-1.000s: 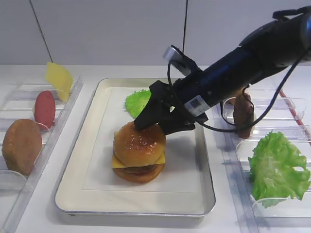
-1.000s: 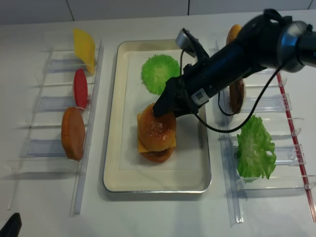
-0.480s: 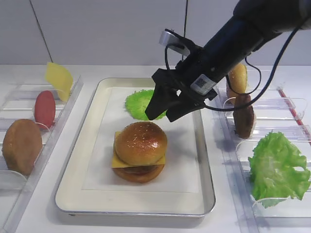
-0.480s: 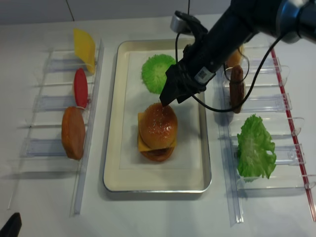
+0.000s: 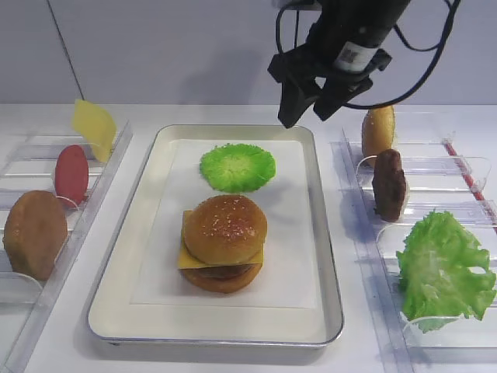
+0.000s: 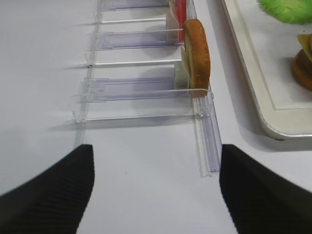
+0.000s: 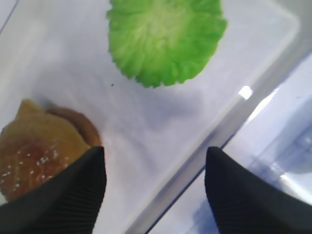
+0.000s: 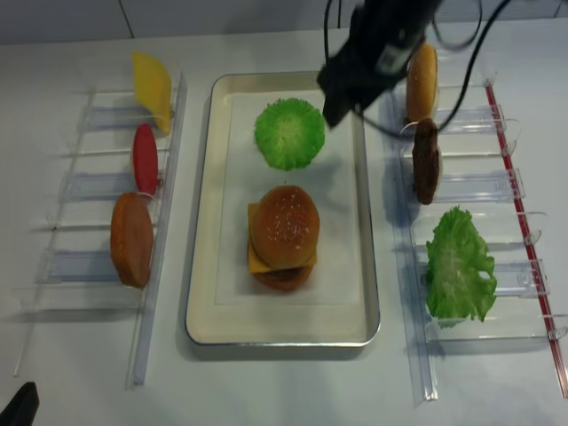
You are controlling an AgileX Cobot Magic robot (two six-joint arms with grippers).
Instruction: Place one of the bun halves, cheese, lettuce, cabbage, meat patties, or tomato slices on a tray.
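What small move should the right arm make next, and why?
Probably keep drawing back and right, away from the tray. The right gripper hangs empty with jaws open above the tray, and the bun top already caps the stack.

The bun top [image 5: 225, 228] in the middle of the frame is shiny golden brown with tiny pale dots. Under it peeks yellow-orange cheese [image 5: 185, 256], then something dark brown, maybe meat. The cabbage [image 5: 238, 166] above is bright green with a paler middle. The tray [image 5: 334, 311] is silver with white paper. The pincer [image 5: 304, 101] at the top is black.
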